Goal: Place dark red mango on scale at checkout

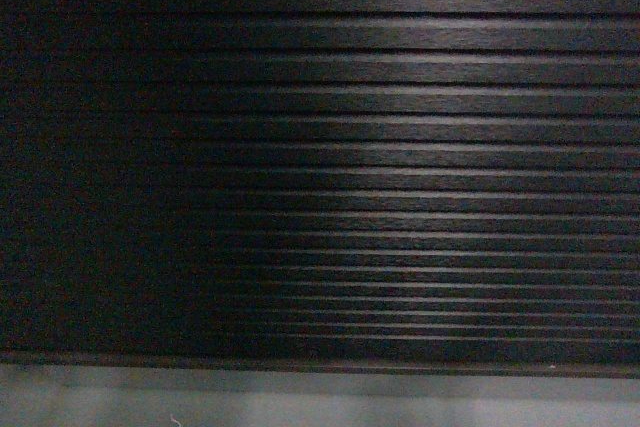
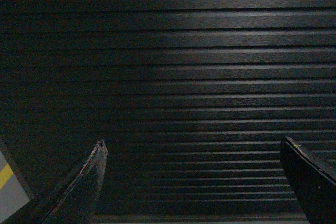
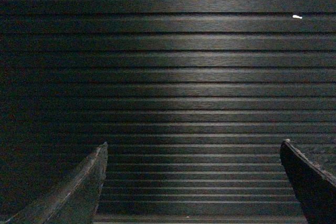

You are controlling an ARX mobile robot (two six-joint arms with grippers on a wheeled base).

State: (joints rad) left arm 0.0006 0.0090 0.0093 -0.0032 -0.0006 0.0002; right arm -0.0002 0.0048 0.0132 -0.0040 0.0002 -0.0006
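Facing only the checkout (image 1: 400, 147) front, I see no mango; left claw (image 2: 191, 148) and right claw (image 3: 191, 148) both spread, empty.

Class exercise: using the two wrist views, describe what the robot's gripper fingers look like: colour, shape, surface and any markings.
Only the fingertips show. The left gripper has two dark, near-black fingers that taper to narrow, blade-like tips, with a matte, slightly scuffed surface and paler worn edges. The right gripper has fingers that look the same. No cables, labels or markings are visible, and the arms are out of view.
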